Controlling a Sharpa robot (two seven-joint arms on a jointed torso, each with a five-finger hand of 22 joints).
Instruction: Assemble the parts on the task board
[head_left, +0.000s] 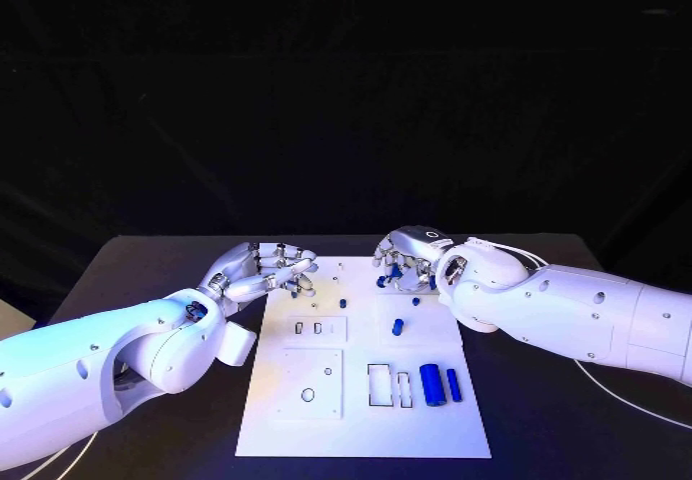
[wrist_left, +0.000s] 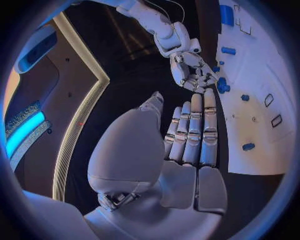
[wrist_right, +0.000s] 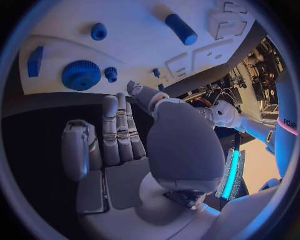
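Silver hands open, empty

Matt white board, matt black table.
Blue parts: smooth plastic look, slight sheen. Arms: glossy white shells; hands silvery, metal-like.

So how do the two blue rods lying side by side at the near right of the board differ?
The left rod is thicker and a bit longer; the right rod is slimmer and shorter. Both are blue, lie flat on the white board, parallel, and neither hand touches them.
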